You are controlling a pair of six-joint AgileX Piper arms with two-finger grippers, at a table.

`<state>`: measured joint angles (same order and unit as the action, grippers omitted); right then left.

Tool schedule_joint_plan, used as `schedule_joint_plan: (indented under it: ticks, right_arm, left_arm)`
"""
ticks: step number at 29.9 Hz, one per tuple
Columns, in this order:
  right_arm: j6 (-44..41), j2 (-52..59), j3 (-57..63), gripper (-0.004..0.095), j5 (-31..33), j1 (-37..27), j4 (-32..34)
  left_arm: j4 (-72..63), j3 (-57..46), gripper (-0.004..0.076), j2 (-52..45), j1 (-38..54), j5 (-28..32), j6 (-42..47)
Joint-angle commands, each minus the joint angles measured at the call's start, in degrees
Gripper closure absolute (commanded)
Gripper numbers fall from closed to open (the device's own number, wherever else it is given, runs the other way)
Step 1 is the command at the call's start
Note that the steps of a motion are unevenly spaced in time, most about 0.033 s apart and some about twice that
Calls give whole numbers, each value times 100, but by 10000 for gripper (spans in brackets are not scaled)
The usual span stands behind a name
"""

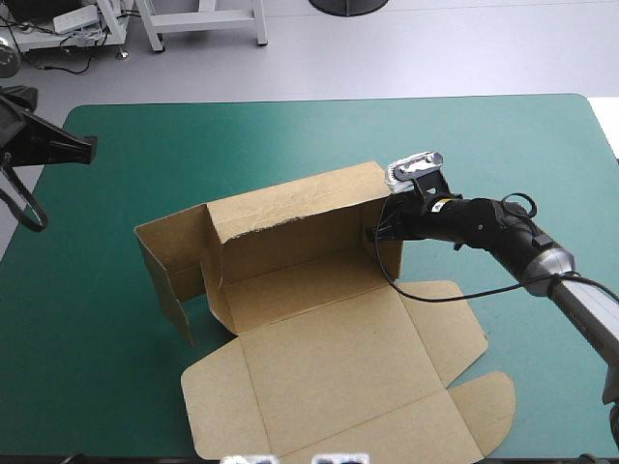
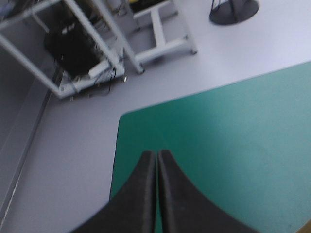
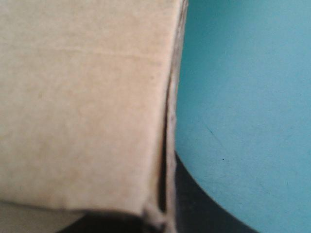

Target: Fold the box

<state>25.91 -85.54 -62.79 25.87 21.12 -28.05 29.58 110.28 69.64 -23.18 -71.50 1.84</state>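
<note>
The brown box [image 1: 329, 338] lies mid-frame in the high view on the teal-green cover [image 1: 503, 135], with its lid flat toward the lower edge and its walls raised. Right of centre, the right gripper [image 1: 379, 232] pinches the box's right end wall, its fingers nearly closed on the board. At upper left, the left gripper [image 1: 89, 147] hangs with its fingers pressed together, holding nothing.
</note>
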Motion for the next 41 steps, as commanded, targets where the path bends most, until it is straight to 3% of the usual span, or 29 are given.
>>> schedule_joint_plan:
  ticks: [1, 5, 8, 14, 22, 30, 41]
  right_arm:
    - [-75, 161, -86, 926, 365, -47, 94]
    - [-265, 161, -136, 926, 756, -47, 169]
    - [-721, 171, -272, 926, 1177, -47, 634]
    - [-1738, 307, -768, 926, 2224, -47, 2045]
    - [-1803, 402, -2286, 926, 4502, -47, 2409]
    - [-2067, -112, -3678, 927, 4568, -47, 2645]
    - [-2036, -1746, -3738, 927, 4413, -113, 2647]
  left_arm:
    - [-1226, -340, 723, 172, 1364, -43, -184]
    - [-2958, -1193, 723, 519, 2873, 450, -626]
    - [-3637, -1752, 723, 708, 3473, 727, -915]
    - [-3665, -2439, 723, 857, 3742, 1344, -931]
    - [-3688, -2497, 723, 1149, 3742, 1477, -1021]
    - [-3863, -2497, 723, 1411, 3742, 1526, -1133]
    - [-4016, -2497, 723, 1420, 3742, 1515, -1213]
